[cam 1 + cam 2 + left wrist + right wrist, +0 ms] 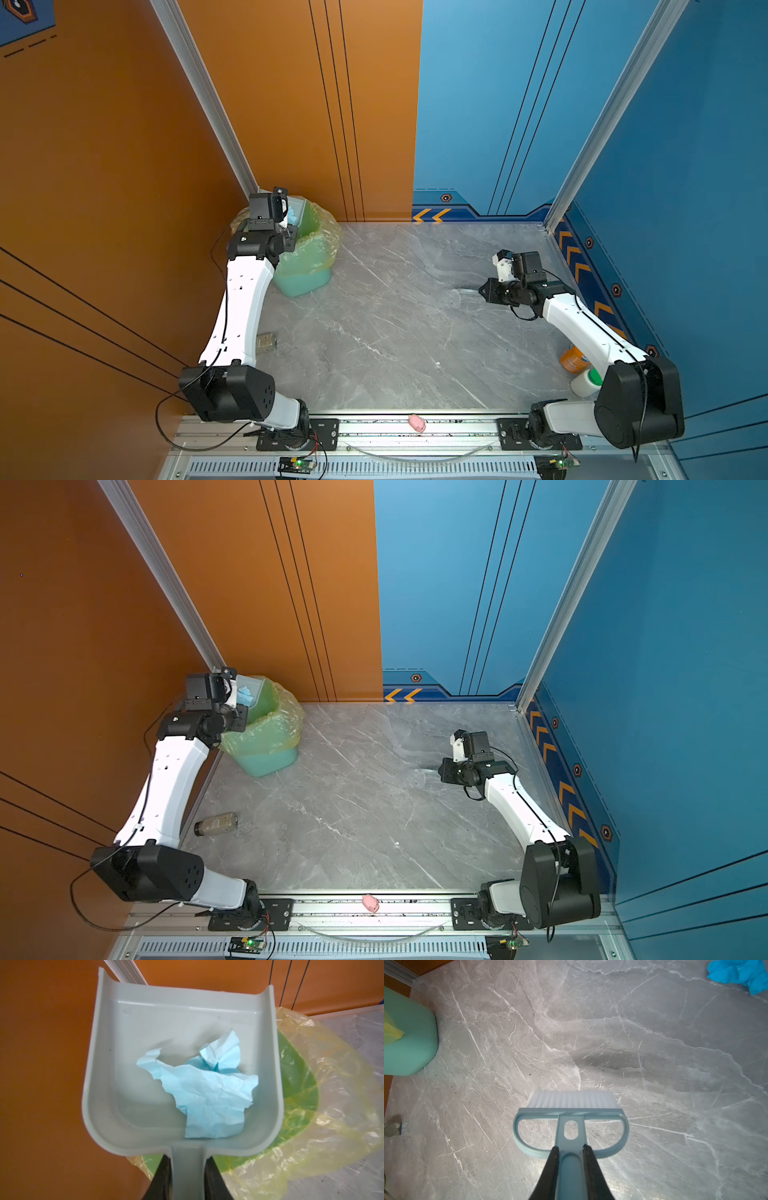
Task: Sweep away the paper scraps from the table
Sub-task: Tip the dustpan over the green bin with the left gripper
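The left gripper point(188, 1159) pinches the dustpan point(145, 1022) handle between its fingers and holds the pan over the bin point(307, 266), at the far left corner of the table point(395, 332). A pale blue scrap point(207, 1093) lies crumpled in the pan. On the right, the right gripper point(571, 1153) pinches the brush point(571, 1101) handle, bristles above the table. A blue scrap point(741, 974) lies on the table, visible only in the right wrist view.

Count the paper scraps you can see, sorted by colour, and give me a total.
Light blue paper scrap, lying in the dustpan: 1
Bright blue paper scrap, on the table: 1
Total: 2
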Tool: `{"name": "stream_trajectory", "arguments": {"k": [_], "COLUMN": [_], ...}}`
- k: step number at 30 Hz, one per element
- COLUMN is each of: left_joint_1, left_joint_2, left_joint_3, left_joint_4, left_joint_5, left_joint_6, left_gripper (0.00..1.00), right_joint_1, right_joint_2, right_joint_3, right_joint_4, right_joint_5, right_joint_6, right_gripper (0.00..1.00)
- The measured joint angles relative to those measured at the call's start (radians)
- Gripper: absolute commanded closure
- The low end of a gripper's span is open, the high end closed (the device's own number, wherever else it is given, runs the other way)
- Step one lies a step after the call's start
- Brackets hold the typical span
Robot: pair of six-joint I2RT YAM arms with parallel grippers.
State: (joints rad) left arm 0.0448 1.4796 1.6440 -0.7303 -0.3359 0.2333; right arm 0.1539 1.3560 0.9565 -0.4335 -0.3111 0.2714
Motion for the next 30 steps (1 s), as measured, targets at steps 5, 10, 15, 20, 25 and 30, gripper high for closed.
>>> {"name": "stream_trajectory", "arguments": {"k": [5,10,15,20,25,30], "left_joint_1": [0.000,-0.010,-0.045,-0.066,-0.078,-0.084], "left_joint_2": [0.019,0.038,0.070,0.097,0.103,0.103], "left_joint_3": [0.017,0.045,0.087,0.109,0.109,0.109], "left_joint_4": [-0.019,-0.040,-0.045,-0.046,-0.046,-0.047], "left_joint_5": [-0.091,-0.222,-0.379,-0.466,-0.510,-0.539], "left_joint_6": [0.055,0.132,0.244,0.353,0.465,0.546], "left_gripper": [1.00,1.00,1.00,1.00,1.00,1.00], "right_joint_1": [0.005,0.008,0.011,0.011,0.011,0.011], "right_joint_2": [0.000,0.000,-0.002,-0.004,-0.004,-0.004], "right_joint_3": [0.000,0.000,-0.003,-0.012,-0.027,-0.040], "right_joint_4": [0.000,0.001,0.018,0.034,0.043,0.053], "right_joint_5": [0.000,0.000,0.000,0.000,0.000,0.000], "right_joint_6": [0.008,0.015,0.018,0.018,0.018,0.018], "right_gripper": [1.00,1.00,1.00,1.00,1.00,1.00]}}
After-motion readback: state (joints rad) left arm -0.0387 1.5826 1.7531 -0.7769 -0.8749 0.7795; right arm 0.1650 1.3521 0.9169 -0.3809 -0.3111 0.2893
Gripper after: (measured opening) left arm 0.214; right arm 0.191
